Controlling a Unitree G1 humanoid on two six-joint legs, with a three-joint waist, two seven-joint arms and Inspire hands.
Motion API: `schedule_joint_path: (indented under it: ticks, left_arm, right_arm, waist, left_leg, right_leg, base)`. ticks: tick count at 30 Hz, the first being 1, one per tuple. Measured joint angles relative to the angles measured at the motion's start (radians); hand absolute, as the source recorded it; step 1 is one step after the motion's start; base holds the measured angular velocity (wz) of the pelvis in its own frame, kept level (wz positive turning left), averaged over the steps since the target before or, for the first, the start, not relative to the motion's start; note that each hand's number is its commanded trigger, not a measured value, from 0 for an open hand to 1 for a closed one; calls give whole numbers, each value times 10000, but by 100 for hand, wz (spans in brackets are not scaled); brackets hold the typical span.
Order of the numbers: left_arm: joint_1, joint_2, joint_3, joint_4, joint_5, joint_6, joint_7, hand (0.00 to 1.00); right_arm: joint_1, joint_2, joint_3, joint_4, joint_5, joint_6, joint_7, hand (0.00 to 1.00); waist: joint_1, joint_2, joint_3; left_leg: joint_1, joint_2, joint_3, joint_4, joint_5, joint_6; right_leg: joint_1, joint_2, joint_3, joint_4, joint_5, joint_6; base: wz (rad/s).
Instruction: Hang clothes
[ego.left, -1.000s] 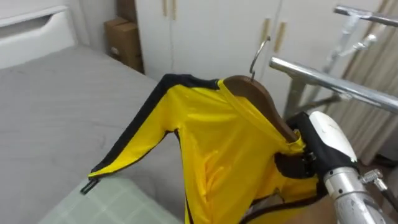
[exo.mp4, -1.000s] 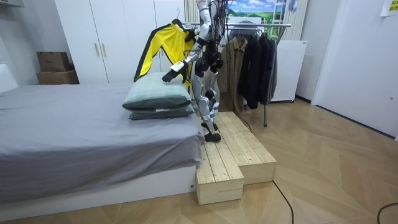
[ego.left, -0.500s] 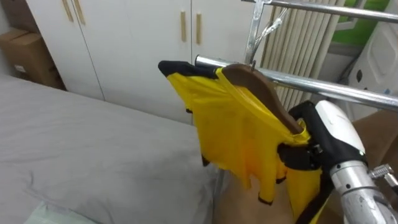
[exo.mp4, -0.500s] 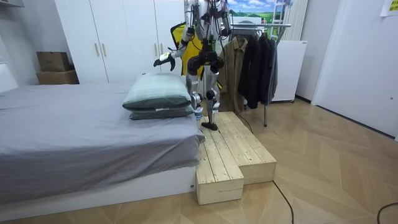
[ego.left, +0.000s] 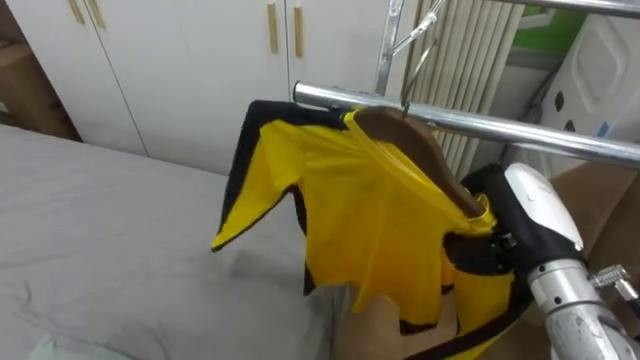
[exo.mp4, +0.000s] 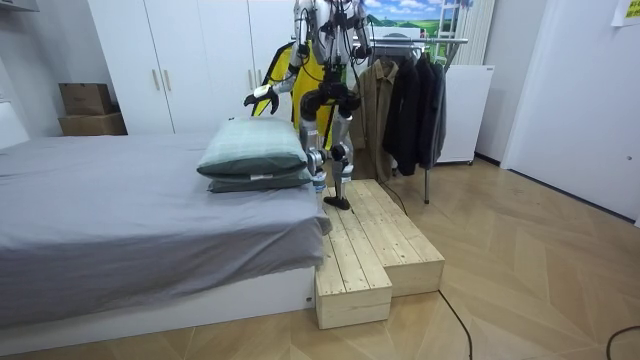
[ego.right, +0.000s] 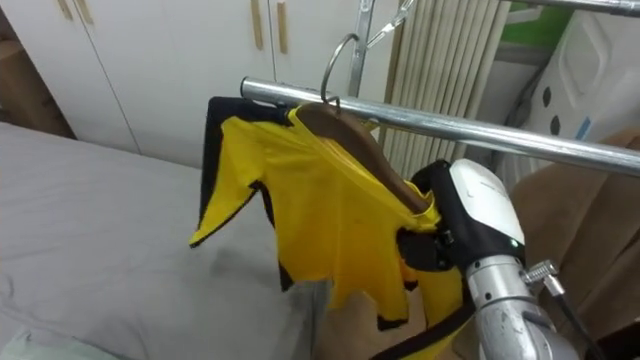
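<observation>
Where the yellow shirt (ego.left: 370, 220) drapes the hanger (ego.left: 418, 148), the right hand (ego.left: 533, 212) shows its fingers — shut on the hanger's end

The yellow jacket (ego.left: 370, 220) covers most of the wooden hanger (ego.left: 412, 138), leaving only one brown shoulder and the wire hook bare. The front of the right hand (ego.left: 525, 215) is shut on the end of the hanger, with cloth pinched in its hold. A jacket sleeve runs off the lower edge, and the rail (ego.left: 500, 129) off the right. Whether the hook bears on the rail cannot be told. In the room view the left hand (exo.mp4: 262, 97) is too small to read.
</observation>
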Motion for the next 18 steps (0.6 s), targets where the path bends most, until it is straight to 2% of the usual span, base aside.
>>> schedule_joint_path:
  ticks: [3,7,13,18]
  left_arm:
    - [-29,-47,-3,15,16,-14,0,0]
    - [-31,-95,-22,-9,26,-14,-2,0]
    - [-35,-88,47,-34,27,-221,83,0]
    - [-51,-82,50,-46,47,-248,267,0]
  right_arm:
    - [-6,-53,34,14,886,19,262,100]
    - [-46,-112,59,113,2123,22,723,100]
    - [-174,-336,48,623,3576,143,1270,100]
    - [-301,-342,42,1513,4769,125,1451,100]
  waist:
    - [59,-97,-2]
    - [103,-306,-65]
    - [225,-413,-38]
    - [251,-434,-13]
  left_leg:
    - [9,1,16,0,4,-6]
    - [31,5,18,2,15,-23]
    - [230,5,23,3,18,-25]
    - [319,15,-12,-1,8,-31]
  right_leg:
    - [-13,6,-10,-12,0,-10]
    - [-5,16,-39,3,-2,-26]
    - [197,16,-11,-7,-3,-27]
    - [294,-6,-129,-13,-2,-30]
  base:
    - [0]
    - [0]
    - [0]
    - [3]
